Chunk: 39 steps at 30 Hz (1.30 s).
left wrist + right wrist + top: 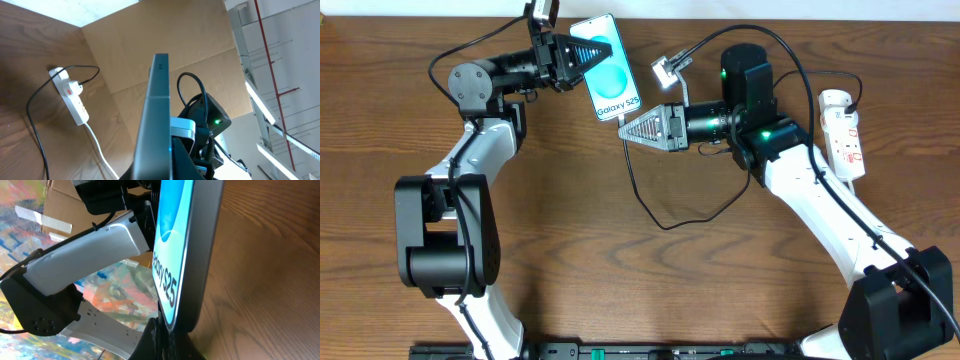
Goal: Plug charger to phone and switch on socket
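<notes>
Overhead, your phone (pixel 605 62) sits far-centre, clamped edge-on by the left gripper (pixel 582 58). Your right gripper (pixel 626 128) pinches the charger (pixel 665 227) tip at the phone's lower edge — whether it's seated, you cannot tell. By my judgement that leaves the socket (pixel 844 135) — well apart at right — to switch on.

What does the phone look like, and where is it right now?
The phone is a thin flat rectangle with a dark rim. Its glowing cyan-blue screen faces up and shows a round teal shape and a white strip reading "Galaxy S25". It lies slanted near the far side of the table. The left end effector is shut on its long side. The right end effector holds the charger at its bottom edge; whether it is plugged in is unclear.
</notes>
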Tool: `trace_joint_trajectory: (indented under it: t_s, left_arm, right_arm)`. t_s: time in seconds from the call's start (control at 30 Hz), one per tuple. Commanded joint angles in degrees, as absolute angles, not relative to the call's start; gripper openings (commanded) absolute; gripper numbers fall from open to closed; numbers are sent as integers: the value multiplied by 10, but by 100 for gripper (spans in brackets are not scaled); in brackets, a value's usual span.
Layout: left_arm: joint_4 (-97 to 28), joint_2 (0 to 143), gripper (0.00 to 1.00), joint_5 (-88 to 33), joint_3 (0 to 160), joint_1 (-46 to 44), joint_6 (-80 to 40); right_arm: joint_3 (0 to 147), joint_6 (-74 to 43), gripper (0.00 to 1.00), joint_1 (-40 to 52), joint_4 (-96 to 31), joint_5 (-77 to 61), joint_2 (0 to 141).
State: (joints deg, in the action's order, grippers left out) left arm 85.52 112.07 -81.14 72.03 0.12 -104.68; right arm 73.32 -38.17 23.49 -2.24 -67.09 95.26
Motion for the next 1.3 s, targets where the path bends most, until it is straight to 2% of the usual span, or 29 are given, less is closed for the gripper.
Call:
trace_joint_trajectory:
  t_s: [0.0,1.27]
  left_arm:
    - [867,1119,7,-900,729,-5,-1012]
    - [862,1119,7,-900,729,-5,-1012]
  right_arm:
    - [748,-383,1,227,1,-644,948]
    - [748,-405,1,207,24,-648,948]
